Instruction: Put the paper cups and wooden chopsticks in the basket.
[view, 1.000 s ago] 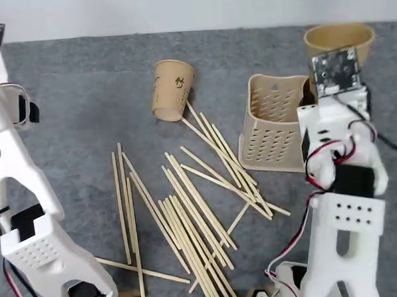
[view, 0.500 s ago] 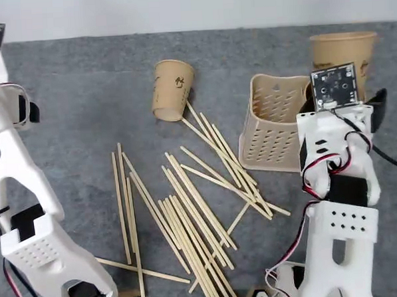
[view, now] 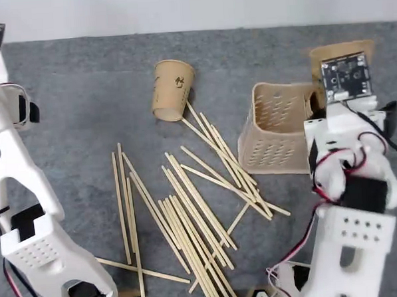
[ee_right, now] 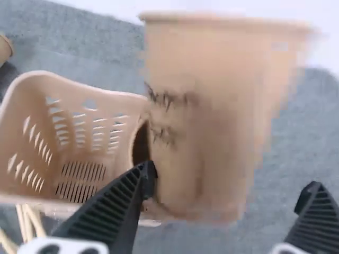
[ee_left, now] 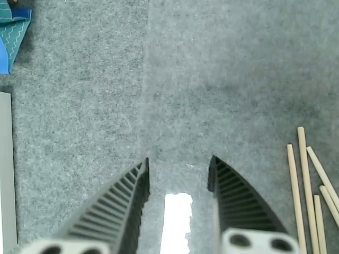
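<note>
Tan, thin-walled paper cup (ee_right: pixel 212 116), upright between the 2 spread fingers of the right end effector (ee_right: pixel 231 177) with the beige perforated plastic basket (ee_right: pixel 47 132) just beside it, looks light and easily crushed, so a gentle mid-wall pinch suits it.

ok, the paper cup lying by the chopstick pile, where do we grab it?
Grip the paper cup mid-wall from above, jaws across its width. It appears to lie on its side, so the rim isn't offered. Stay toward the wide end, since the chopsticks reach its narrow end.
</note>
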`<action>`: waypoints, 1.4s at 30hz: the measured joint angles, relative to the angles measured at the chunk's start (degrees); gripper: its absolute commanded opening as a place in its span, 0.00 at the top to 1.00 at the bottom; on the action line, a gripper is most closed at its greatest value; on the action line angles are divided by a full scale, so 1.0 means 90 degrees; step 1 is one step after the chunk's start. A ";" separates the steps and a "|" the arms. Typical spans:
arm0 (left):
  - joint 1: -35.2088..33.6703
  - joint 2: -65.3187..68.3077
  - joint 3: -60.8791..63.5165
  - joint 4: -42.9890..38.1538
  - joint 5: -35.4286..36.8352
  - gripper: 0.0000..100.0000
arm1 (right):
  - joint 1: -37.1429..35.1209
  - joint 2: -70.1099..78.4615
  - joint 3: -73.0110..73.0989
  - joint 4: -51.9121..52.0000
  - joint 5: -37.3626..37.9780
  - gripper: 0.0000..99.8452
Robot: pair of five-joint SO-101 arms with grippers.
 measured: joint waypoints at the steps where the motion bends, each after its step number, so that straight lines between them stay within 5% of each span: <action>1: 0.0000 0.0000 0.0000 0.0000 0.0000 0.82 | -0.0010 -0.0137 0.0000 0.0000 0.0000 0.59; 15: 0.0000 0.0000 0.0000 0.0000 0.0000 0.82 | -0.0664 -0.0537 0.0000 0.0020 0.0000 0.61; 24: 0.0000 0.0000 0.0000 0.0000 0.0000 0.82 | -0.0654 -0.0977 -0.0205 -0.0010 0.0010 1.00; 42: 0.0000 0.0225 0.0000 0.0000 0.0000 0.82 | 0.0664 -0.0723 0.1709 -0.2032 0.0020 0.99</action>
